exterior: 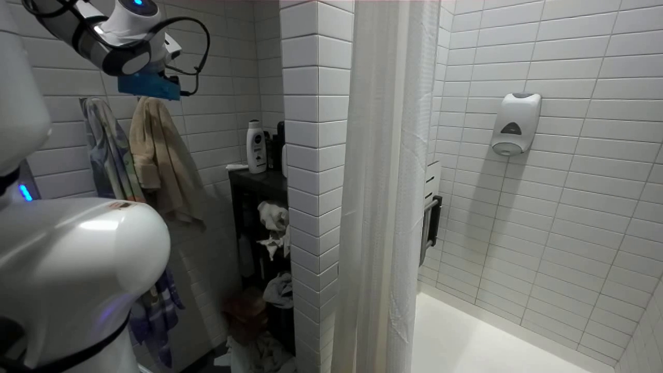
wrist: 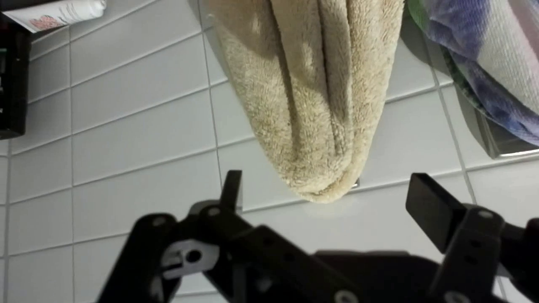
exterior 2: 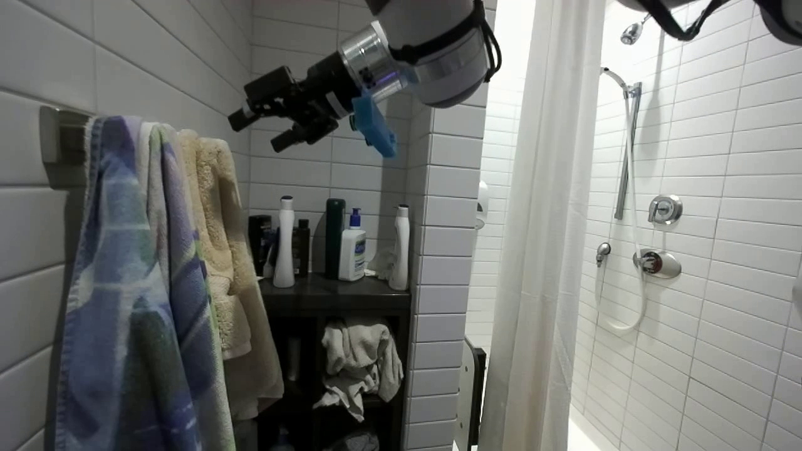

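Your spread, empty fingers [wrist: 431, 210] are facing the beige towel [wrist: 316, 126], hanging on the wall [wrist: 143, 97] near the table's [exterior 2: 338, 300] left edge; it's looking soft, light, probably inviting a pinch at its gathered top.

The glossy white arm [exterior: 77, 248] bears blue lights [exterior: 25, 192], a black cable [exterior: 208, 45] and a black, 2-fingered tool [exterior 2: 259, 131].
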Controlling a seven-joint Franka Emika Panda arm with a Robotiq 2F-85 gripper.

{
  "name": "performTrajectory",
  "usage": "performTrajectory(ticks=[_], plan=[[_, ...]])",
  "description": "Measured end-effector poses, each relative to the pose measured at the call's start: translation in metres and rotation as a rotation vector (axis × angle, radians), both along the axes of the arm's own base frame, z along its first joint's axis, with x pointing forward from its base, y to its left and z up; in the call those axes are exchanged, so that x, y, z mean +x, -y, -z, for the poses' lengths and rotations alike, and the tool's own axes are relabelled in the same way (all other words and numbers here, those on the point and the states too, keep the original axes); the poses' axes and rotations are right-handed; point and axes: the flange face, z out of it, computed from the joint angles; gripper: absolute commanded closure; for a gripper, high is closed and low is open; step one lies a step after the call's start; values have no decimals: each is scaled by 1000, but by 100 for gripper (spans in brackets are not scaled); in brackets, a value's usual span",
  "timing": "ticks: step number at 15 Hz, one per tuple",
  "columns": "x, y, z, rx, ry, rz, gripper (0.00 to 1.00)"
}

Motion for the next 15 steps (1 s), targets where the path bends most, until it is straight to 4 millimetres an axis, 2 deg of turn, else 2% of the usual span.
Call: performTrajectory(ticks=[10,15], plan=[[-17,-13,34,-29,-201,-92,0],[-16,-10,43,-55,-183,-96,0]])
